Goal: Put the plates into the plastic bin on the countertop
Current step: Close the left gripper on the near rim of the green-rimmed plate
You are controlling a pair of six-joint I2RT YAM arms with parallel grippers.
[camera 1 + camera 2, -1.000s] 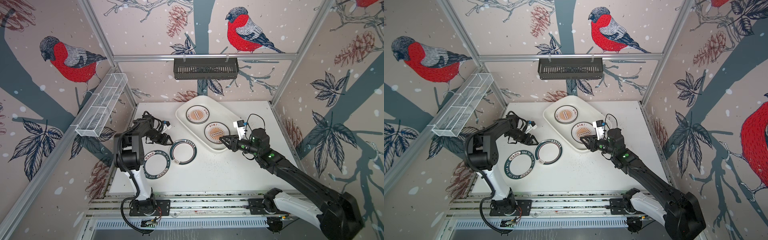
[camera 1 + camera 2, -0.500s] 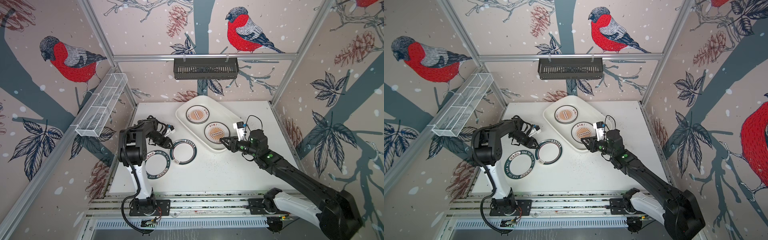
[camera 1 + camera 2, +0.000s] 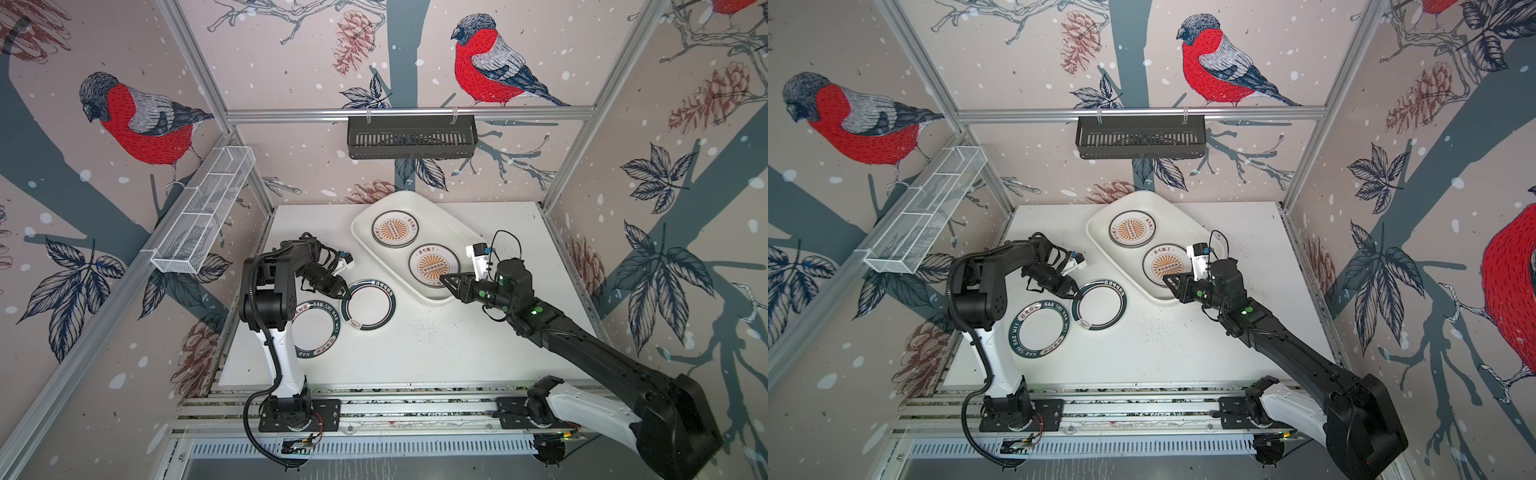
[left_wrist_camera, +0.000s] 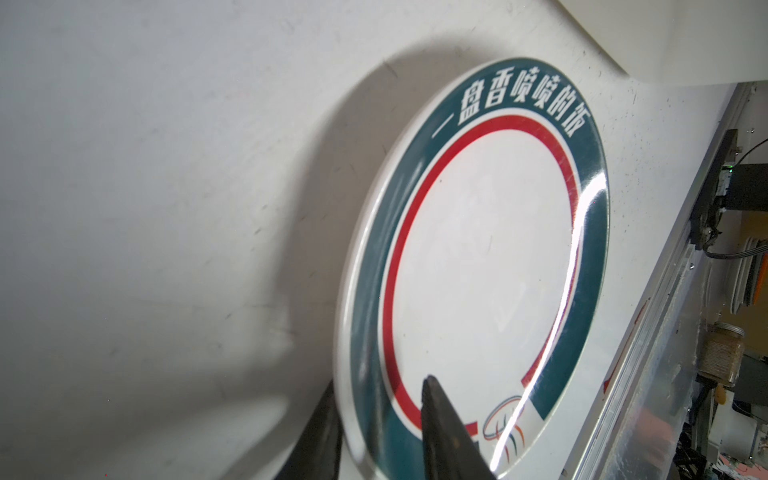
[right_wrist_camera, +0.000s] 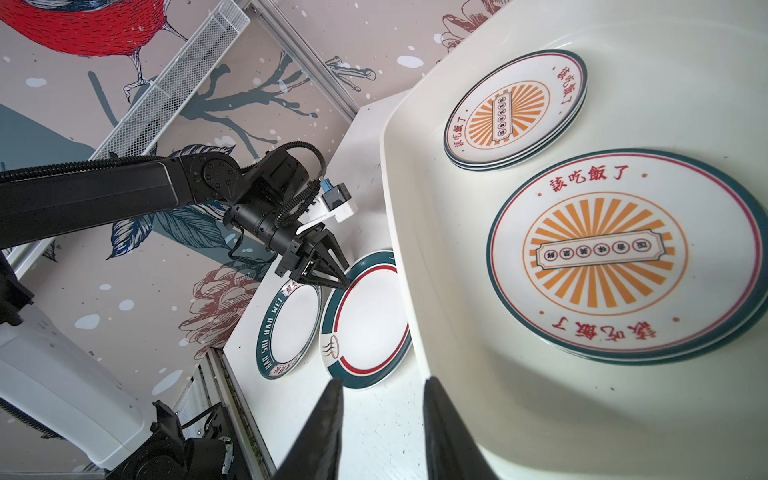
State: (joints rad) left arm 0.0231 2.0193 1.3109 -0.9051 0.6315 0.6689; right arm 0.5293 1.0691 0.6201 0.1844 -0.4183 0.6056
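Two plates lie on the countertop (image 3: 436,340): one with a teal and red ring (image 3: 368,304) (image 3: 1099,304) and one with a lettered teal rim (image 3: 316,332) (image 3: 1038,328). My left gripper (image 3: 344,291) (image 4: 378,386) is part open around the edge of the ringed plate (image 4: 478,270), one finger under its rim and one on top. That edge sits slightly off the surface. Two stacks of orange sunburst plates (image 3: 393,229) (image 3: 433,266) sit in the plastic bin (image 3: 449,224) (image 5: 457,291). My right gripper (image 3: 445,279) (image 5: 384,380) stands open at the bin's near edge, holding nothing.
A black slotted basket (image 3: 411,137) hangs on the back wall. On the left wall is a white wire basket (image 3: 203,216). Aluminium rails (image 3: 374,405) run along the countertop's front edge. The left arm's elbow (image 3: 270,286) rises beside the lettered plate.
My left gripper has come down toward the ringed plate and narrowed around its rim. The right gripper has narrowed a little and stayed at the bin's edge.
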